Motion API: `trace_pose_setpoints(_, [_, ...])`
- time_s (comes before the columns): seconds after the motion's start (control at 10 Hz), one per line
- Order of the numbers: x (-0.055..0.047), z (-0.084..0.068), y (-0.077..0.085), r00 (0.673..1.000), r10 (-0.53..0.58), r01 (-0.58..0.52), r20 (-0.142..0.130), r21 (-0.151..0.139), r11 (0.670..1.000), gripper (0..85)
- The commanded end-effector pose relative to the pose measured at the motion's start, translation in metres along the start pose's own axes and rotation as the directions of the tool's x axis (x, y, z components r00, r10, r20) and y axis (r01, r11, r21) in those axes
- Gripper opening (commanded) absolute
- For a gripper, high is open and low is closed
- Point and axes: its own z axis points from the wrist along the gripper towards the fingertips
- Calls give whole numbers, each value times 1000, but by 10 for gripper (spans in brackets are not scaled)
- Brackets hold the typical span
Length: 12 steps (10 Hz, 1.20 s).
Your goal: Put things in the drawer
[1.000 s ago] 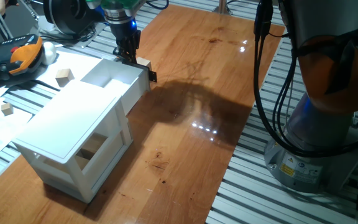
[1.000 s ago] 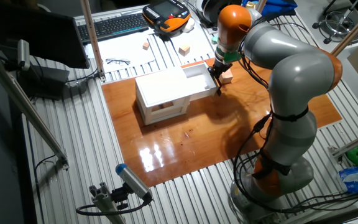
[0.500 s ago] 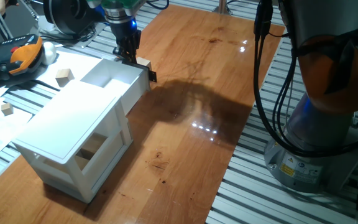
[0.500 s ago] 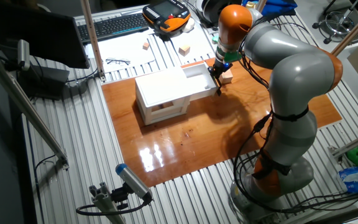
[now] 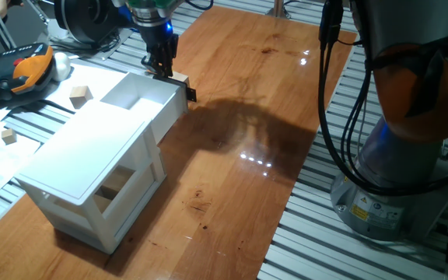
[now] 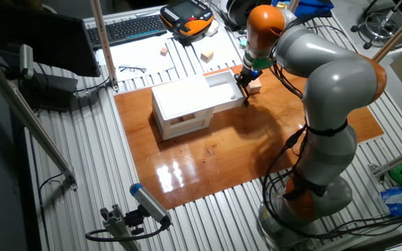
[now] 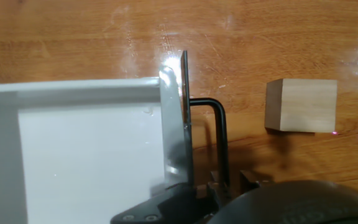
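Observation:
The white drawer (image 5: 142, 97) stands pulled out of the white cabinet (image 5: 84, 155), and its inside is bare. Its black handle (image 7: 219, 134) shows in the hand view. My gripper (image 5: 161, 71) hangs over the drawer's far front corner, with its fingers close together and the drawer's black handle between them. A pale wooden cube (image 5: 180, 78) lies on the table just beyond the drawer front, right beside the fingers. It also shows in the hand view (image 7: 301, 105), and in the other fixed view (image 6: 255, 86) beside the gripper (image 6: 243, 80).
Two more cubes (image 5: 81, 95) (image 5: 7, 136) lie on the slatted surface behind the cabinet. Another cube (image 5: 117, 187) sits in the cabinet's lower compartment. An orange pendant (image 5: 23, 70) and a keyboard (image 6: 128, 29) lie at the back. The arm's base (image 5: 399, 163) stands at the right.
My gripper has opened slightly beside the cube. The drawer and the cubes have not moved.

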Motion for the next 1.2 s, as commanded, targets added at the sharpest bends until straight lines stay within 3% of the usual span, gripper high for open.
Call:
trace_pose_setpoints(0.0, [0,0,-1,1000,8,-8,0,-10,1000,340])
trace_pose_setpoints(0.4, [5,-12,-6,1000,25,-25,0,-7,1000,340])
trace_pose_setpoints(0.8, [13,-21,-17,999,28,-28,19,-1,1000,340])
trace_pose_setpoints(1.1, [16,-20,-24,998,35,-36,56,14,999,850])
